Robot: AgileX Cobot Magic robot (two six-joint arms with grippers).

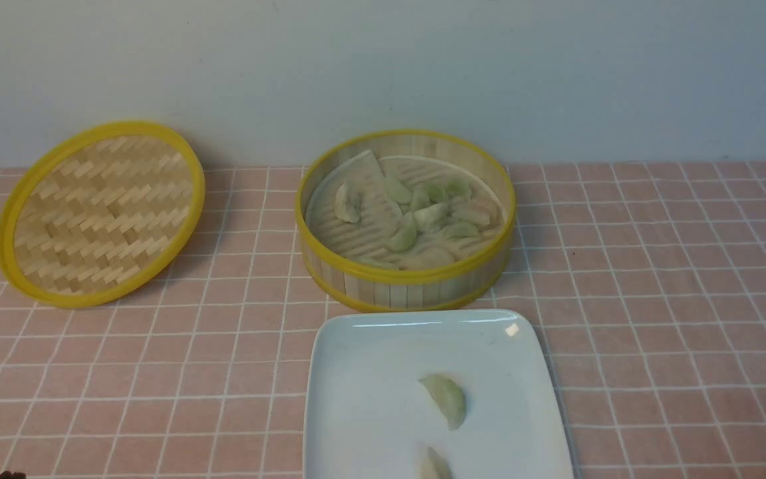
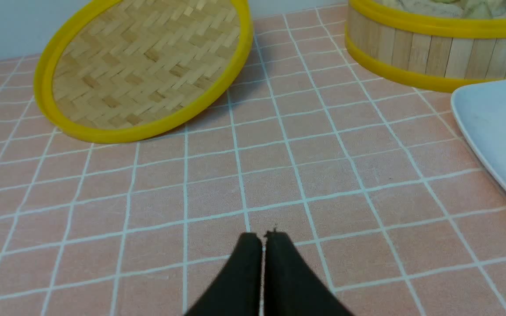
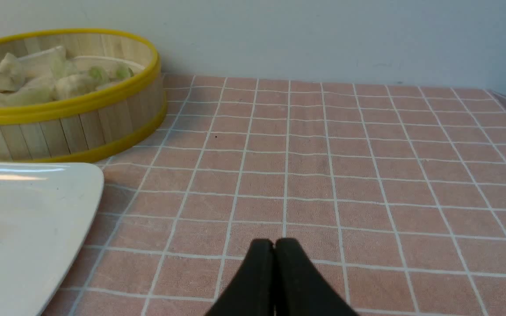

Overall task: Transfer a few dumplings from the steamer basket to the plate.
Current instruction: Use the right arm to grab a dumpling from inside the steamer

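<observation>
Closest to me is the plate (image 1: 370, 399), down at 6 o'clock with two dumplings (image 1: 447, 399) on it. One sits at 6 of the other, half cut off by the frame edge. Basket (image 1: 409, 283) is right at the plate's 12, just about touching it, with a bunch more dumplings inside. Lid (image 1: 100, 213) sits tilted out at the basket's 9. Left gripper (image 2: 263, 237) and right gripper (image 3: 274, 243) both hang over bare checked cloth (image 3: 367, 175), fingers pinched together, nothing in them.
</observation>
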